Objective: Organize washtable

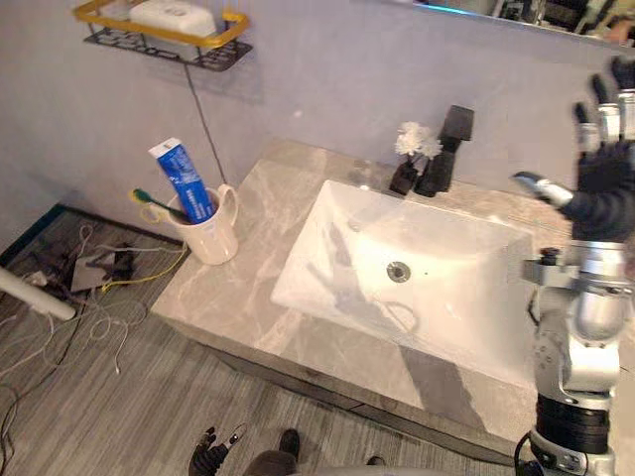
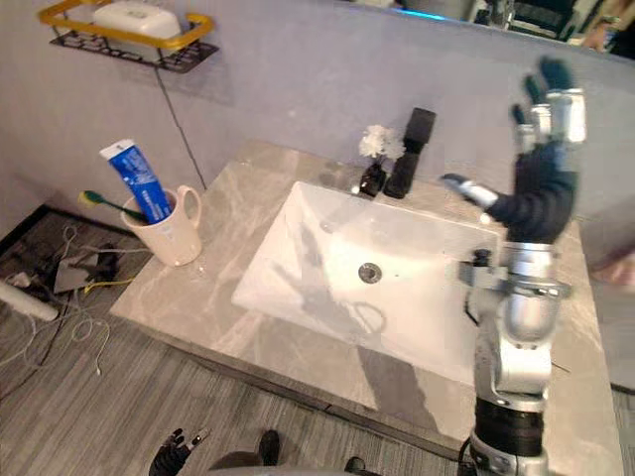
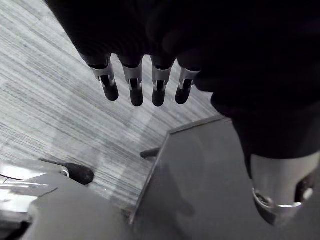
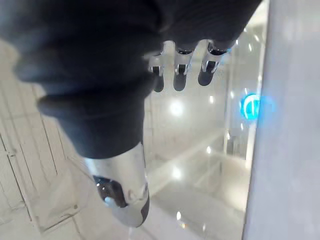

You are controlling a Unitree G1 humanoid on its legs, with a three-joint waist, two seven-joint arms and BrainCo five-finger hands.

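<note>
my right hand [image 2: 541,188] raised beside the sink [image 1: 446,288], fingers straight, nothing in it, left hand [image 3: 136,92] low over the floor [image 3: 50,110], loose and empty, cup [image 1: 210,238] with toothpaste [image 1: 184,178] and toothbrush [image 1: 154,203] at the surface's [image 1: 238,297] left end

Concealed and cropped parts.
The cup [image 1: 213,243] is hiding the lower ends of the toothpaste tube [image 1: 184,178] and toothbrush [image 1: 157,205]; the left eye view's edge is cropping the right hand [image 1: 607,174].
</note>
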